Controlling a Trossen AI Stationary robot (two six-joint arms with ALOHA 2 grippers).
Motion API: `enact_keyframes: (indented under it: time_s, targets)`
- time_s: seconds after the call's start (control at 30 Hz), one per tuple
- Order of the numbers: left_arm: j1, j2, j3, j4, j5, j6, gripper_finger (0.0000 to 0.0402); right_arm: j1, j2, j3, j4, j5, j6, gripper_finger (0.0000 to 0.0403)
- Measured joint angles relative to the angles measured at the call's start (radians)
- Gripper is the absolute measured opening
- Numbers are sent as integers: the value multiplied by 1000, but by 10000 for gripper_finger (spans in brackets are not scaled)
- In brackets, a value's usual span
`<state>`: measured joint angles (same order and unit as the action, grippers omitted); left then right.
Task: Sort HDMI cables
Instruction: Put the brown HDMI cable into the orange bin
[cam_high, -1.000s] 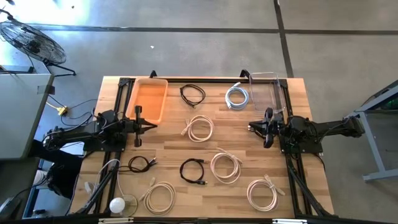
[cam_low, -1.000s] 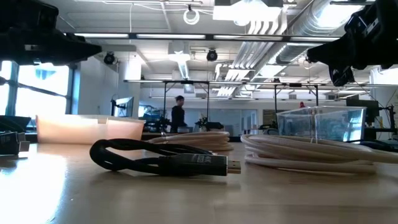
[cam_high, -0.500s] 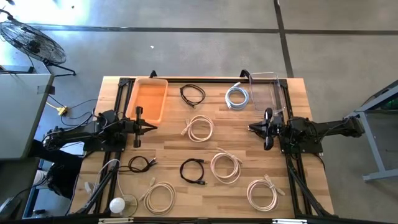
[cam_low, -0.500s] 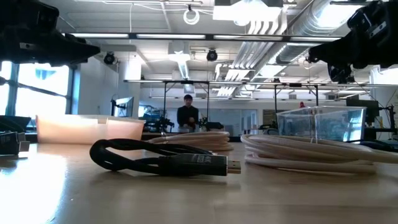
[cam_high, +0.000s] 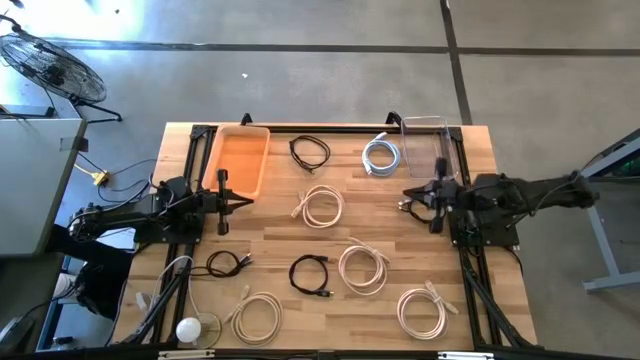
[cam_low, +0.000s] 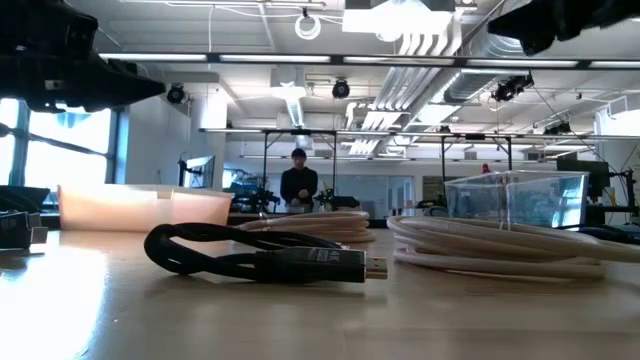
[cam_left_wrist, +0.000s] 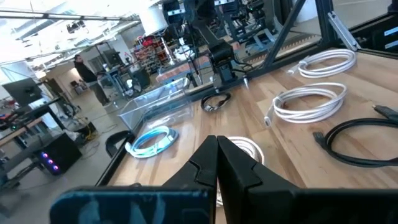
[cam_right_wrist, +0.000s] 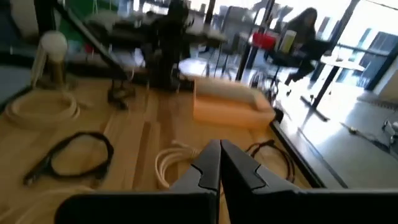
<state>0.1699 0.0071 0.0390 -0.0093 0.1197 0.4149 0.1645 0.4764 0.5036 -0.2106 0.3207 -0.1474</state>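
Cables (cam_high: 322, 208) without legible markings

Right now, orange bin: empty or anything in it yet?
Empty. The high view shows the orange bin's bare floor, no cables inside; the coils lie out on the table.

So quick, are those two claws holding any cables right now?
Left gripper: jaws shut, holding nothing.
Right gripper: jaws shut, holding nothing.

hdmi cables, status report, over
Left end effector shut, empty, beside orange bin. Right end effector shut, empty, by clear bin. HDMI cables all loose on table, none binned. Nothing in the way.
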Motion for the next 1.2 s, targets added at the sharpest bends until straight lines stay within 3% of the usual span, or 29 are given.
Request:
enact_keyframes:
  time_s: [0.3, 0.47, 0.6, 0.83, 0.93, 1.07, 1.2]
  targets:
    - [0, 0, 1, -14, -3, 0, 0, 28, 519, 392, -241, 14, 62, 0]
    - [0, 0, 2, -26, -3, 0, 1, 28, 748, 558, -303, 9, 60, 3]
    - [0, 11, 2, -28, -2, 0, 1, 23, 888, 667, -394, 44, 71, 33]
    - [0, 24, 2, -32, 1, -4, 1, 19, 1000, 765, -698, 105, 257, 114]
    - [0, 24, 2, -33, 1, -5, 1, 20, 1009, 762, -793, 28, 403, 135]
    - [0, 24, 2, -34, 1, -4, 1, 31, 1009, 731, -788, -121, 531, 153]
    - [0, 24, 2, -34, 1, -1, 1, 56, 1009, 687, -723, -157, 595, 175]
